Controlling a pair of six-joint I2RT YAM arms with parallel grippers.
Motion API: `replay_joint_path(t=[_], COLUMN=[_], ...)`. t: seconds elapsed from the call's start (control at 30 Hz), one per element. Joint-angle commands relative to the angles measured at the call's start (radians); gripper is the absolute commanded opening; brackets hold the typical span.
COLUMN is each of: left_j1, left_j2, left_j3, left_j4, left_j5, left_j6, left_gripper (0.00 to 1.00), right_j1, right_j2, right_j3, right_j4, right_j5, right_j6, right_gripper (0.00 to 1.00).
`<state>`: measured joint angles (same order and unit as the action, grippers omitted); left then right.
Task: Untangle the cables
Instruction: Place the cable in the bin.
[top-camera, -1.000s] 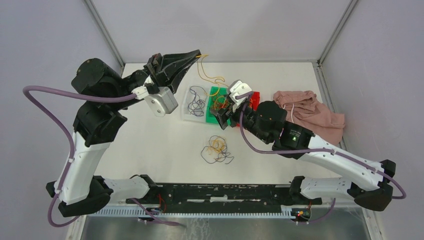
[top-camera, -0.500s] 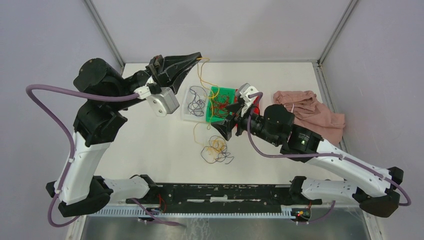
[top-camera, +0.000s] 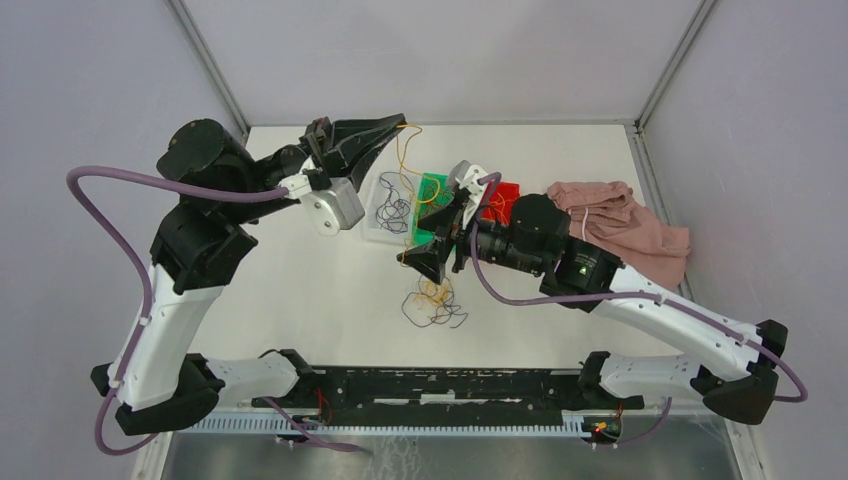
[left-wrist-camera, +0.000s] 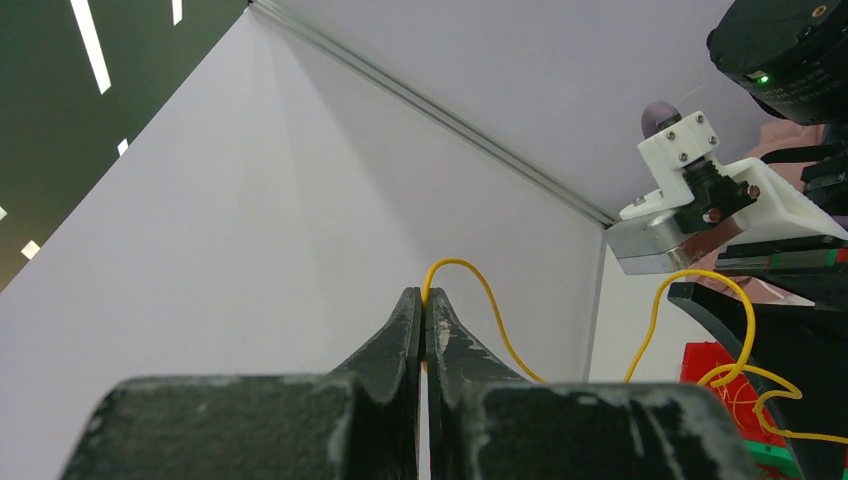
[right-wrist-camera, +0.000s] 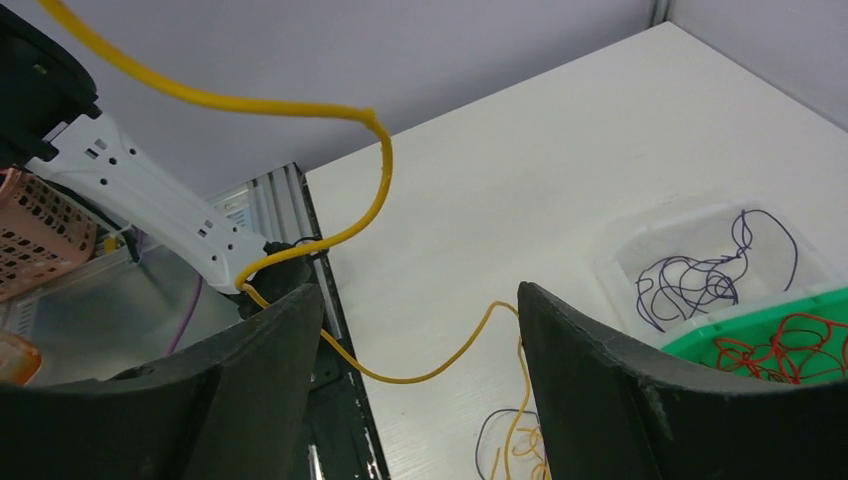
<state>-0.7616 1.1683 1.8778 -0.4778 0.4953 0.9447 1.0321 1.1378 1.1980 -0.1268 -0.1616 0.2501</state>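
Yellow cable is clamped between the closed tips of the left end effector, which is raised over the back middle of the counter. It trails down toward the green bin. Right end effector hangs with its fingers apart, high above a loose clump of cables lying on the counter in front of the bins.

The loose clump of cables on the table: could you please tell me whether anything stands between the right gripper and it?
Only one yellow cable. Pinched in the shut left gripper, it trails through the gap of the open right gripper down toward the clump. Nothing else visible stands between them.
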Motion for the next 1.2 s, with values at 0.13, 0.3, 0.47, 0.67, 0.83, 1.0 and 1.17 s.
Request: replay_joint_path(t=[0.13, 0.3, 0.47, 0.67, 0.83, 1.0, 1.17], left_j1=[-0.005, -0.005, -0.005, -0.004, -0.005, -0.005, -0.005], left_j2=[-0.017, -0.012, -0.012, -0.013, -0.011, -0.012, -0.017], left_j3=[0.002, 0.012, 0.009, 0.008, 0.008, 0.008, -0.004], left_j4=[0.024, 0.024, 0.024, 0.024, 0.025, 0.025, 0.024], left_j5=[-0.017, -0.006, -0.006, -0.002, 0.002, 0.003, 0.002], left_j6=[-0.006, -0.015, -0.017, -0.019, -0.024, -0.028, -0.035], left_gripper=[0.03, 0.03, 0.03, 0.03, 0.03, 0.03, 0.03], right_j1=[-0.011, -0.035, -0.059, -0.064, -0.065, -0.065, -0.068], right_j2=[-0.111, -0.162, -0.198, -0.173, -0.091, -0.043, -0.005], right_j3=[-0.081, -0.109, -0.124, -0.057, 0.012, 0.039, 0.067], right_j4=[0.054, -0.01, -0.014, -0.02, -0.048, -0.042, -0.013], right_j5=[0.076, 0.2, 0.195, 0.011, 0.062, 0.171, 0.148], right_j6=[0.024, 0.015, -0.016, -0.056, -0.084, -0.127, -0.12], right_gripper=[0.78, 0.78, 0.81, 0.81, 0.75, 0.69, 0.34])
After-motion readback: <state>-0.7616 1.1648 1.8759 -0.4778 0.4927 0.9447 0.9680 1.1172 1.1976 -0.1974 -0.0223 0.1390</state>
